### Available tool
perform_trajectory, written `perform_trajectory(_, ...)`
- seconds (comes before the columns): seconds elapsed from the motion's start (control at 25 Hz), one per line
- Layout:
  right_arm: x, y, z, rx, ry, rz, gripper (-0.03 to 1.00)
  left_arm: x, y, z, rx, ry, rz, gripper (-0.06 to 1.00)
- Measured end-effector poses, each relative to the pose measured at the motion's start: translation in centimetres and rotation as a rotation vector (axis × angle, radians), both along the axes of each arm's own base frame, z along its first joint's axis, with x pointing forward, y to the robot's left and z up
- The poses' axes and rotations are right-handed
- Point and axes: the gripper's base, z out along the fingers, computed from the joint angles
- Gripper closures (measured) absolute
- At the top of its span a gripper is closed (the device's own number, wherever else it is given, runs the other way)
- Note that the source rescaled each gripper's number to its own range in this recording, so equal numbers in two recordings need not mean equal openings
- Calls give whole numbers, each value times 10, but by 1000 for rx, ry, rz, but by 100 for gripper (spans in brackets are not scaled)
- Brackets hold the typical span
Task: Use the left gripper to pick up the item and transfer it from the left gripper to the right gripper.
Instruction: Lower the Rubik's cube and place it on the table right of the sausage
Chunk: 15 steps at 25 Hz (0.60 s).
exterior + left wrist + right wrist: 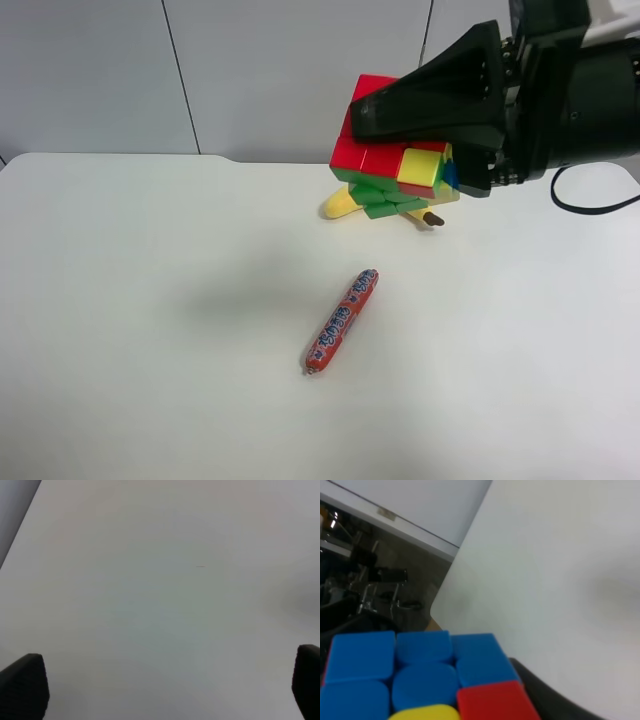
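The white worktop (150, 330) is smooth and matte, with a rounded far corner at the high view's left. A red wrapped sausage stick (342, 320) lies flat near its middle, set on a diagonal. Well apart, toward the far edge, a yellow banana (338, 205) lies partly hidden, one dark tip showing.

- You've got a white table (130, 330) with a rounded corner.
- Behind it are pale grey wall panels (90, 70) with thin dark seams (181, 77).
- Past your table edge there's dim metal clutter (370, 587).
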Motion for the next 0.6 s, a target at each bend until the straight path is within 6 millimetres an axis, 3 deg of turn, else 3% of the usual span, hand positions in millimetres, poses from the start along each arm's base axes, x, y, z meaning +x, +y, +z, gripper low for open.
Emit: perform_trajectory(0.6,0,0,0,-1,-1,-5,97,0,0,0,0,0,0,-4)
